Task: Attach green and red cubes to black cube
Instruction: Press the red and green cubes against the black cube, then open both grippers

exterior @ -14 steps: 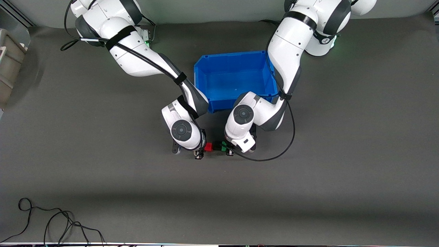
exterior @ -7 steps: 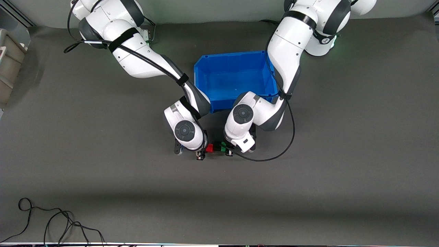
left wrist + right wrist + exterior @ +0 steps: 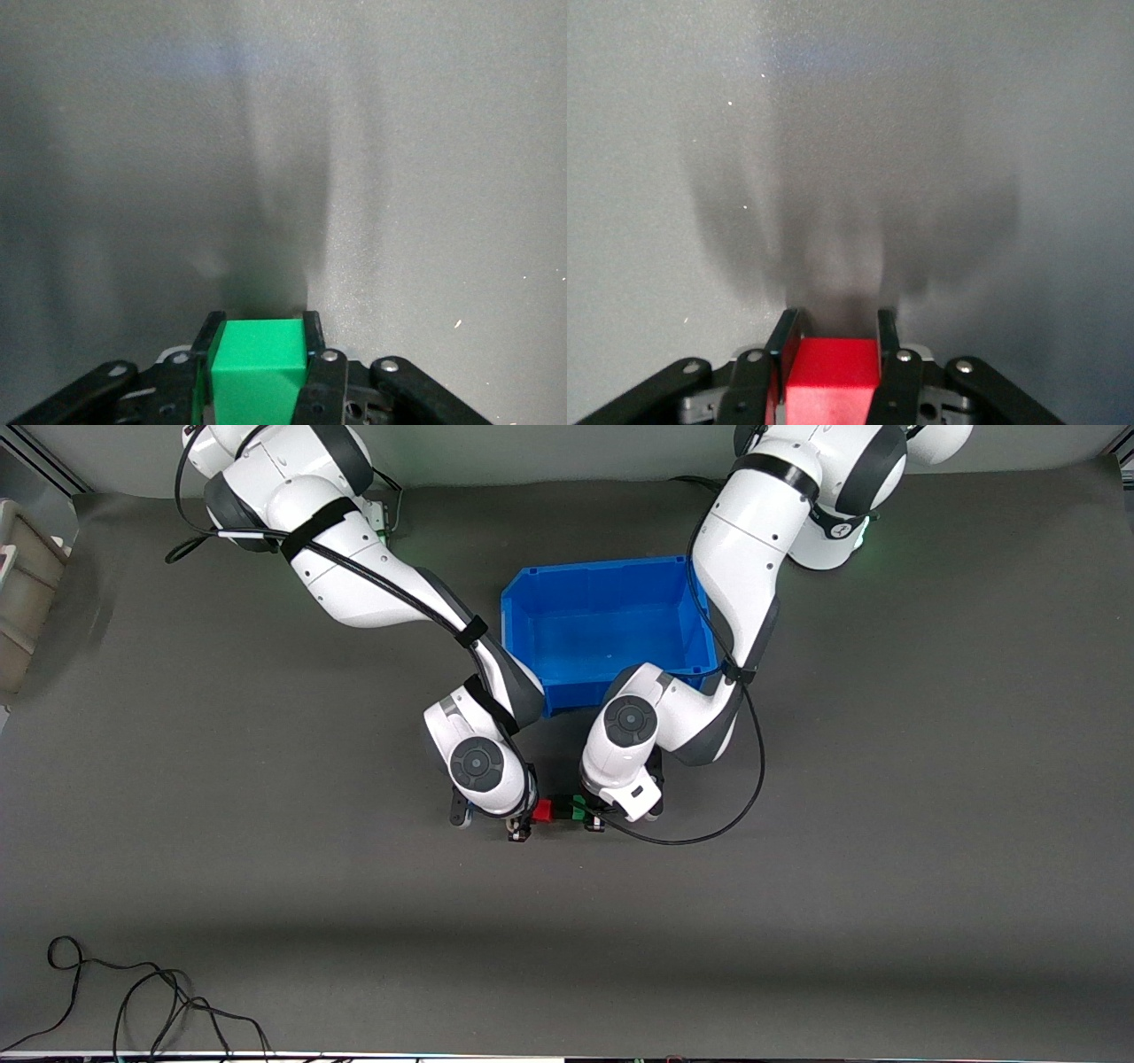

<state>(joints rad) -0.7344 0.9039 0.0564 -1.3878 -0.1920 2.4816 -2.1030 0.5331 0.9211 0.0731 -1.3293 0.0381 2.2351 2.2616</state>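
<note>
In the front view the red cube (image 3: 542,810), the black cube (image 3: 561,806) and the green cube (image 3: 578,808) form a tight row, with the black one in the middle. My right gripper (image 3: 529,816) is shut on the red cube, which shows between its fingers in the right wrist view (image 3: 831,376). My left gripper (image 3: 590,816) is shut on the green cube, which shows between its fingers in the left wrist view (image 3: 259,363). Both grippers are over the dark mat. The black cube does not show in either wrist view.
A blue bin (image 3: 532,602) stands on the mat (image 3: 797,824) between the two arms, close to both wrists. A black cable (image 3: 142,1001) lies at the mat's edge nearest the camera, toward the right arm's end.
My right gripper has moved the red cube a little toward the left arm's end, closing the gap to the black cube. The left gripper has barely moved.
</note>
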